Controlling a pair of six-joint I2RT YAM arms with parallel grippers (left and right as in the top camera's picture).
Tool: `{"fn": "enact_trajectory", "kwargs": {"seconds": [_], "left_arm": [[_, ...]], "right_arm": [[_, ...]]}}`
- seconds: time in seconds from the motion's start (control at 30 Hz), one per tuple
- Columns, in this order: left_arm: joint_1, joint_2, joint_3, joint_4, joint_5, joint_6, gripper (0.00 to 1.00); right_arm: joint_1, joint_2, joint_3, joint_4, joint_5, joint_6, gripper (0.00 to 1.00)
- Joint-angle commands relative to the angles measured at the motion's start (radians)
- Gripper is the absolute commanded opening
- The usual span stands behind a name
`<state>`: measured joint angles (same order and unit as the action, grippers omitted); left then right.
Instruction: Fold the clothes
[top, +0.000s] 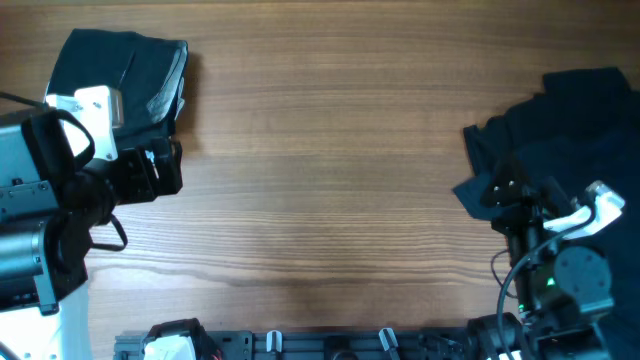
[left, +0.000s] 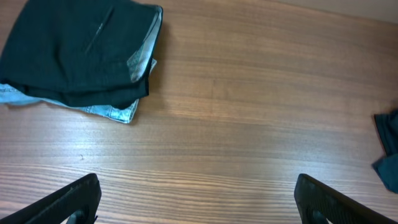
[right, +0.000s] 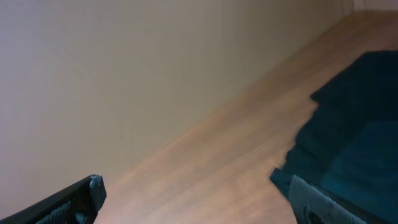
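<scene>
A folded stack of dark garments (top: 125, 75) lies at the table's far left corner. In the left wrist view the stack (left: 74, 53) has a black piece on top and a light-blue denim pair (left: 112, 112) showing at its lower edge. A loose heap of dark clothes (top: 565, 135) lies at the right edge and shows in the right wrist view (right: 354, 137). My left gripper (top: 165, 165) is open and empty just in front of the stack; its jaws (left: 196, 202) frame bare wood. My right gripper (top: 505, 195) is open and empty at the heap's near-left edge, its jaws (right: 196, 199) wide apart.
The wooden table (top: 320, 170) lies between the stack and the heap. A pale wall (right: 124, 74) fills the left of the right wrist view. The arm bases and a black rail (top: 300, 345) run along the near edge.
</scene>
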<state>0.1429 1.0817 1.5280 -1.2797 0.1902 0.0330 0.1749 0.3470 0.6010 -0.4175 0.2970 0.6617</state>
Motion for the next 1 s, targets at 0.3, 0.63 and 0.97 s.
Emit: {"fn": "enact_trajectory", "kwargs": {"seconds": [0.3, 0.63, 0.97], "left_arm": [[-0.006, 0.0, -0.004, 0.004, -0.005, 0.005, 1.0], [-0.006, 0.0, -0.004, 0.004, -0.005, 0.005, 1.0], [-0.006, 0.0, -0.004, 0.004, -0.005, 0.005, 1.0]], "right_arm": [[-0.024, -0.344, -0.542, 0.308, 0.028, 0.238, 1.0], [-0.026, -0.344, -0.56, 0.702, -0.035, -0.045, 1.0], [-0.026, -0.344, -0.596, 0.437, -0.183, -0.24, 1.0]]}}
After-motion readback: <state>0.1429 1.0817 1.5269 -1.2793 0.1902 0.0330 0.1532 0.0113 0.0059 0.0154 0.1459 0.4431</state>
